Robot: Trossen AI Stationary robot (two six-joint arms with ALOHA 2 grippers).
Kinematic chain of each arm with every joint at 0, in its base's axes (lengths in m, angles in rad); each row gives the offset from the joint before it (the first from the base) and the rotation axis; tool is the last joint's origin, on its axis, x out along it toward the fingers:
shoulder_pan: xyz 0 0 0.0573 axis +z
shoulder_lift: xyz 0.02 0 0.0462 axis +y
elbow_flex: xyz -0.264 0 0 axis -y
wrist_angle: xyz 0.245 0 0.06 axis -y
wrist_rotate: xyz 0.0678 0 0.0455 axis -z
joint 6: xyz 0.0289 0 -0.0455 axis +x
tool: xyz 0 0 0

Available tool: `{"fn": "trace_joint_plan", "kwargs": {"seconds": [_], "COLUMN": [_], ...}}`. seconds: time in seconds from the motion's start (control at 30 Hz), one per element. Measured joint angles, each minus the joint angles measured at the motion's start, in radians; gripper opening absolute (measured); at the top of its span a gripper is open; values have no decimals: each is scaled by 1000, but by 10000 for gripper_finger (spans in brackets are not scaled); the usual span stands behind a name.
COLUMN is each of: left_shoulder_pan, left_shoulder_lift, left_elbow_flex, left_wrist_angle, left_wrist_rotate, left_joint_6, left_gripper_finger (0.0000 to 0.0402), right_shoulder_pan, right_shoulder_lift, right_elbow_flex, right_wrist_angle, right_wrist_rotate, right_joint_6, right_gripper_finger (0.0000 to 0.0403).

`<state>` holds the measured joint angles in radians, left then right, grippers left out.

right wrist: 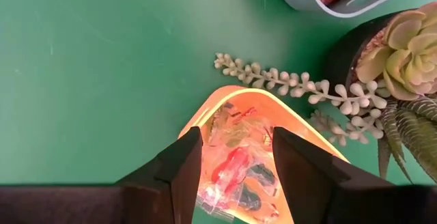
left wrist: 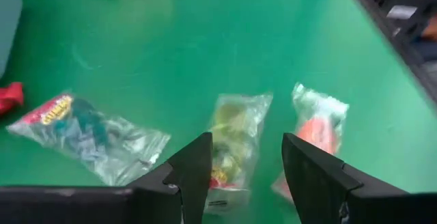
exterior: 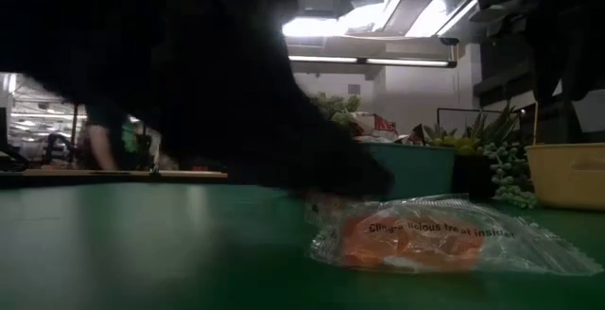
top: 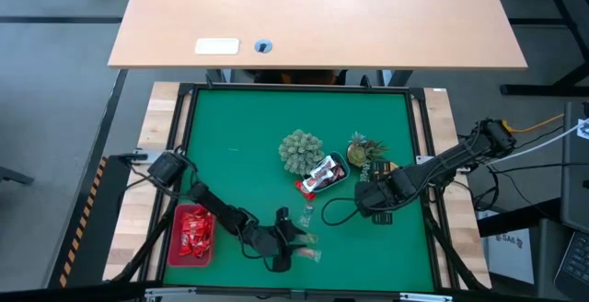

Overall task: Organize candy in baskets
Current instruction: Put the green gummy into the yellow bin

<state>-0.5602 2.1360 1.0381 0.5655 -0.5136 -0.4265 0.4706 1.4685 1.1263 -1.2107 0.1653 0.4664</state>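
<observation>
The left gripper [left wrist: 244, 166] hangs low over the near edge of the green table [top: 239, 136], its fingers spread with nothing between them. Directly under the gap lies a clear packet of greenish candy [left wrist: 232, 138]; an orange-filled packet [left wrist: 315, 132] lies just beside it on one side and a bluish packet [left wrist: 89, 132] a little farther off on the other. These three loose packets and the red-wrapped sweet beside the pale blue basket look like the work left to do.

The right gripper [right wrist: 235, 162] hovers at the right side of the table over the yellow-orange basket [right wrist: 205, 111], fingers apart and empty, with several clear packets [right wrist: 235, 162] already lying in that dish below it.

Farther out, the red basket [top: 193, 233] at the near left is full of red-wrapped sweets, and the pale blue basket [top: 324, 175] near the middle holds red and dark ones. Green plant ornaments [top: 301, 151] stand beside it. By this look the sorting is mostly done.
</observation>
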Motion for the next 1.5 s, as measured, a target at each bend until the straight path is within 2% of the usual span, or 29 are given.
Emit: {"fn": "trace_joint_plan", "kwargs": {"seconds": [0.2, 0.43, 0.8, 1.0, 1.17, 1.5], "left_shoulder_pan": [5, 6, 13, 13, 14, 39], "left_shoulder_lift": [18, 18, 17, 17, 11, -43], "left_elbow_flex": [46, 46, 44, 43, 41, 41], "left_wrist_angle": [-118, -139, -143, -124, -91, -18], "left_wrist_rotate": [-4, -20, -33, -29, -18, -15], "left_joint_6": [3, 2, -19, -20, -20, -71], "left_gripper_finger": [171, 164, 64, 19, 3, 2], "right_shoulder_pan": [0, 0, 0, 0, 0, 1], "right_shoulder_lift": [0, 0, 0, 0, 0, 31], "right_elbow_flex": [0, 0, 0, 0, 0, 0], "right_wrist_angle": [14, 49, 306, 457, 549, 696], "right_wrist_rotate": [-1, -1, -29, -87, -117, -137], "right_joint_6": [0, 0, 0, 0, 0, 0], "right_gripper_finger": [177, 177, 177, 177, 177, 177]}}
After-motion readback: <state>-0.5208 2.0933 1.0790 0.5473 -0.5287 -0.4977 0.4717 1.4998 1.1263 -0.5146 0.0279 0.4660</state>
